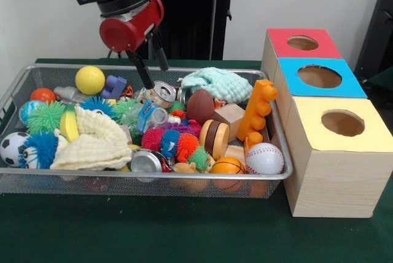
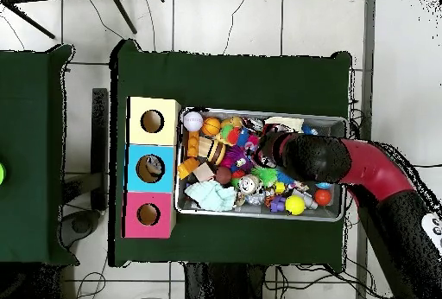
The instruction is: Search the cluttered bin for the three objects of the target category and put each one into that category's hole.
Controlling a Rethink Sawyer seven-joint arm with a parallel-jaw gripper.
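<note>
Gripper (image 1: 149, 64): thin black fingers spread, empty, above and in front of a crushed metal can (image 1: 162, 94). Wire-mesh cluttered bin (image 1: 184, 179) occupies the bench centre; the round hole (image 1: 319, 76), blue-faced wooden box, adjoins its end.

Green table (image 1: 184, 238); bin (image 1: 202, 180); three boxes (image 1: 334, 177).

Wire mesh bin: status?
Gripper open, empty, over silver wire mesh bin. Blue-faced box's round hole unobstructed. Crushed metal can below and behind fingertips.
</note>
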